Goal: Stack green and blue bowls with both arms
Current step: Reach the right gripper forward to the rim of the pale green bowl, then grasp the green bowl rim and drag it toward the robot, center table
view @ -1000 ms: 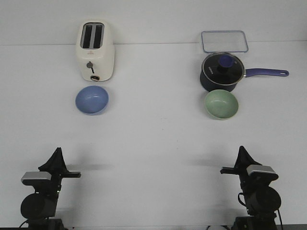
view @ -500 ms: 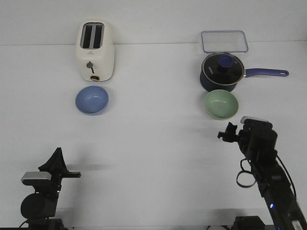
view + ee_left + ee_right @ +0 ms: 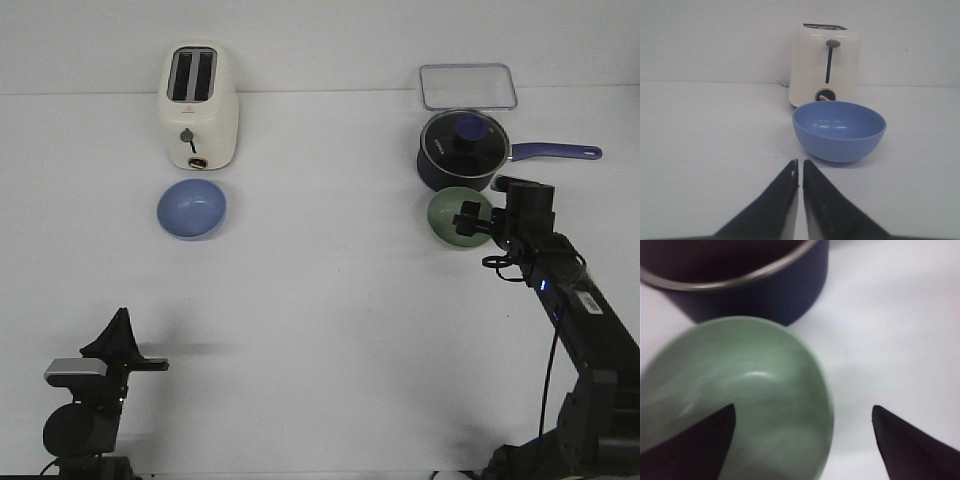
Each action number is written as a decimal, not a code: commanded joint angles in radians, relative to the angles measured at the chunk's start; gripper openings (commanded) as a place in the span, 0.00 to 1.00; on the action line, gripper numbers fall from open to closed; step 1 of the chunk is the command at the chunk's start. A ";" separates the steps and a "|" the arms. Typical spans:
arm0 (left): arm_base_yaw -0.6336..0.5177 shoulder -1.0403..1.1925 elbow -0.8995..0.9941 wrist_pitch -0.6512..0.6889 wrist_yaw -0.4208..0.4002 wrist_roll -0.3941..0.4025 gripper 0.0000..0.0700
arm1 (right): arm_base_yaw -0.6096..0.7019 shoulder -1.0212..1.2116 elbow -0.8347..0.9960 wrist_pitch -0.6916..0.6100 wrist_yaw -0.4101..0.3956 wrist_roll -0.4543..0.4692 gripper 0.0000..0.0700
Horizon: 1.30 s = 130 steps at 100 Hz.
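**Q:** What has moved?

**A:** Only the right hand (image 3: 470, 219): from its parked pose it has reached out over the green bowl (image 3: 453, 222), which sits on the table (image 3: 320, 300) just in front of the navy saucepan (image 3: 460, 150). Its fingers are spread wide, straddling the near rim. The left hand (image 3: 800, 172) is parked, fingers nearly touching, facing the blue bowl (image 3: 192, 209) by the toaster (image 3: 200, 105).

**Q:** Which step is this?

**A:** Reaching to grasp the green bowl, I'd judge. Next it needs to lower and pinch the rim.

**Q:** Any readable writing?

**A:** None legible.
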 commanded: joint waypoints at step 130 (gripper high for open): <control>0.002 -0.001 -0.020 0.012 0.002 -0.063 0.02 | 0.660 -0.521 -0.384 -0.098 -0.107 0.157 0.00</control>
